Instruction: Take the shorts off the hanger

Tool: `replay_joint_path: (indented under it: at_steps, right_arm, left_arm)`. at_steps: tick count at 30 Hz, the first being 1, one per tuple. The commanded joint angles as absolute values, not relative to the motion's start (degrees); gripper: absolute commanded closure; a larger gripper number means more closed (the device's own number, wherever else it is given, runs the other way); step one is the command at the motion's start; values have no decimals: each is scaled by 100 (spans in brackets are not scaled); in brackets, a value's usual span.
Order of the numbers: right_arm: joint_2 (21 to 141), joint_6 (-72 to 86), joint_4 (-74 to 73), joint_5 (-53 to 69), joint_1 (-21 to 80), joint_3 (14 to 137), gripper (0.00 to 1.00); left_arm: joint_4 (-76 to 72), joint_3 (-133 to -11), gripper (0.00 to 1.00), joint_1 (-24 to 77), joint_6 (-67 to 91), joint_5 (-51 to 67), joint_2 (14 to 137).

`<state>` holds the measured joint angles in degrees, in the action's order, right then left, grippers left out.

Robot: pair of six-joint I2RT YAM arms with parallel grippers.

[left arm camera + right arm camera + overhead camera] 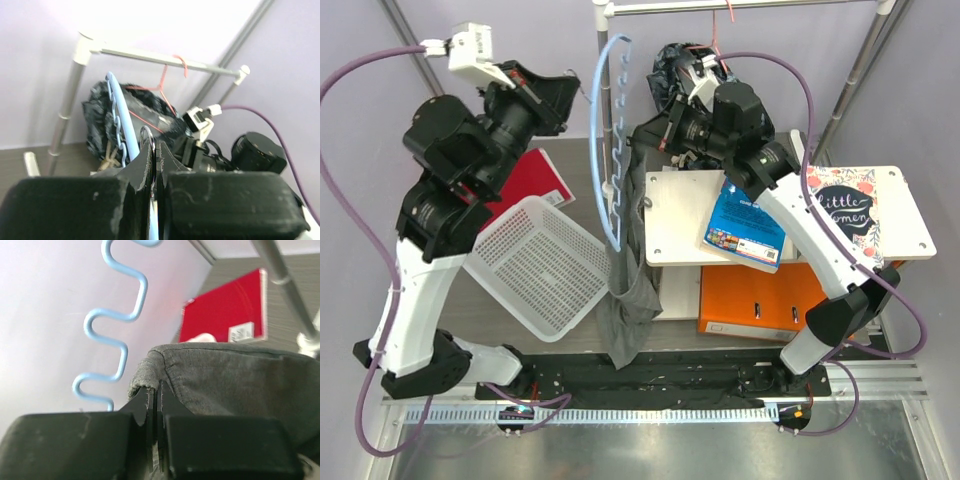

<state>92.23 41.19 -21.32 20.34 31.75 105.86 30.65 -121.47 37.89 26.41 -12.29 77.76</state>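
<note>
A black bundle hung on the pink hanger, whose hook sat over the rail at the back of the counter. From above, the grey shorts hung mostly in view below the right claw. Between the left arm and the shorts stood the light-blue hanger with its notched edge, and the shorts drooped beside it toward the near edge.

The left claw was clenched. A strip of light blue showed in the slit between its jaws, so it gripped the light-blue hanger, not the pink one. The right claw was clenched on a folded edge of the grey shorts.

A white basket lay tilted beside the left arm, next to a red book. On the right, a white board carried a blue book and a floral book, with an orange box under it.
</note>
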Motion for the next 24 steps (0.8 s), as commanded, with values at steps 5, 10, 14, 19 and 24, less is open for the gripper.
replay_joint_path:
  at_steps: [5,10,14,19,24]
  right_arm:
    - [9561,5167,463,2206,3866,11897,99]
    - [10272,5071,914,1495,4446,12953,99]
    - [10722,5220,441,1125,4500,12999,99]
    - [10872,5493,343,1432,4710,12404,99]
    - [10670,5265,-191,1590,4922,11665,99]
  left_arm:
    - [3005,-12173,100,3797,1811,-2829,6531]
    - [3489,-11909,100,3797,1802,-3269,5889]
    - [3779,-11813,100,3797,1872,-3462,5590]
    - [3840,-11558,100,3797,1977,-3524,5274]
    - [4060,-11768,100,3797,2030,-3428,5352]
